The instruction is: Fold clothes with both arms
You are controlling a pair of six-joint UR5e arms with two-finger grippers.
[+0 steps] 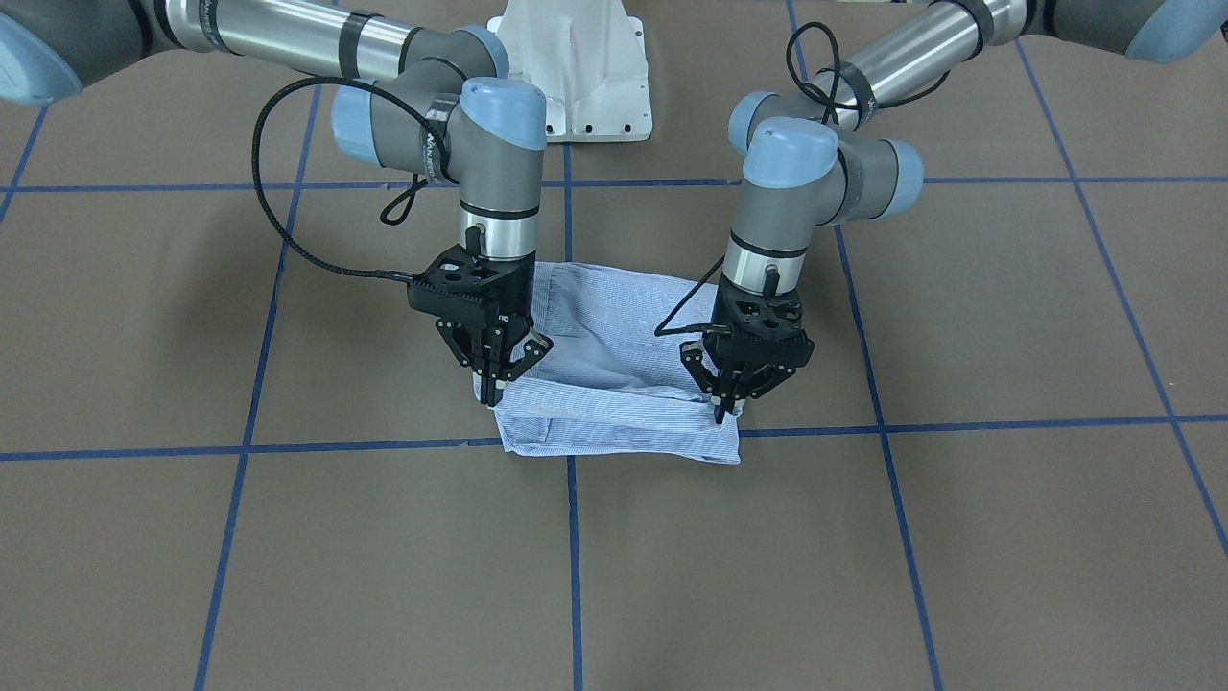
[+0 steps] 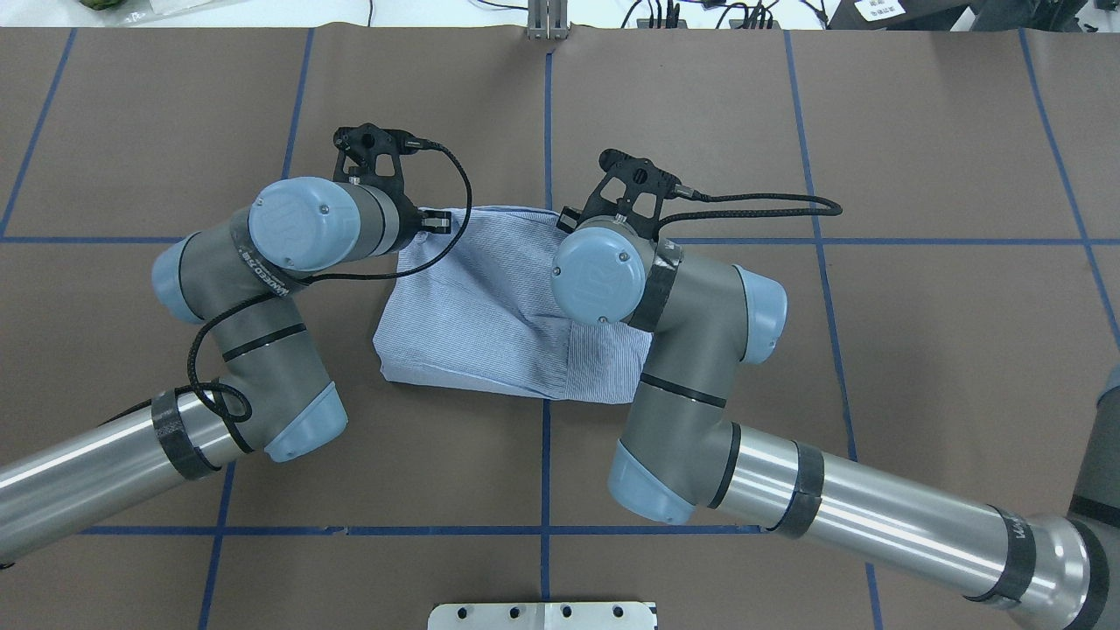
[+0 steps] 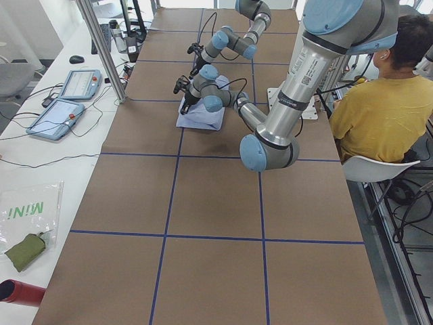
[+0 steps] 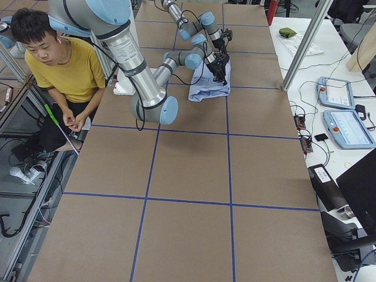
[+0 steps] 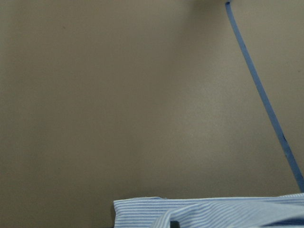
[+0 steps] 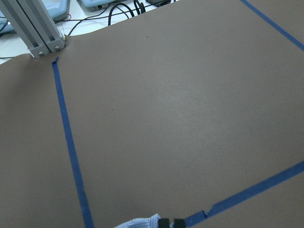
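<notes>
Pinching shirt (image 1: 604, 365) corners with left gripper (image 1: 721, 411) and right gripper (image 1: 493, 388), lower evenly toward six o'clock (front view), avoiding slack.

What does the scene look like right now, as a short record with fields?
shirt: folded small, lying mid-table, top layer raised along the edge away from the robot base
left gripper: pointing down, shut on one corner of that raised edge
right gripper: pointing down, shut on the other corner
table: brown, with a blue tape grid
person: seated beside the robot base
</notes>
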